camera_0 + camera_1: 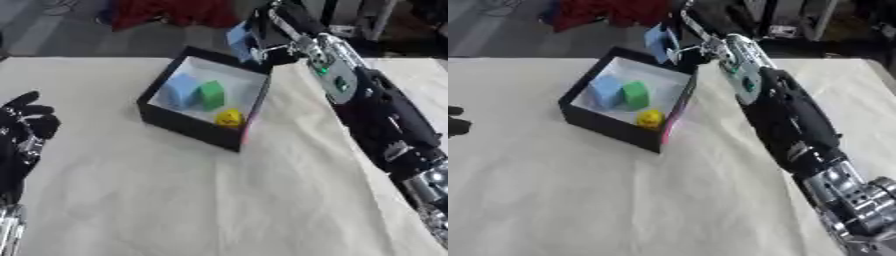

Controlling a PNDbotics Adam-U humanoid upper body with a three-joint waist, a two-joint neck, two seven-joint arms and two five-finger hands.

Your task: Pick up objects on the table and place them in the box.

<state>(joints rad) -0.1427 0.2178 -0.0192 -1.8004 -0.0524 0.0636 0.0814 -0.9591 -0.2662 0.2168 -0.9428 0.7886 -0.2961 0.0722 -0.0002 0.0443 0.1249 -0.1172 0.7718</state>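
Observation:
A black box [186,123] with a white floor stands at the table's far middle. Inside lie a light blue block [181,90], a green block [211,95] and a small yellow object [229,118]. My right arm stretches from the lower right up to the box's far right corner. There my right hand [262,37] is curled round a light blue block, held in the air above the box's far rim. My left hand [26,123] hovers at the left edge, its fingers relaxed and holding nothing.
A pink strip [248,133] shows on the box's right outer wall. The table wears a cream cloth [175,200]. A red heap [171,12] lies beyond the far edge, with dark frames at the upper right.

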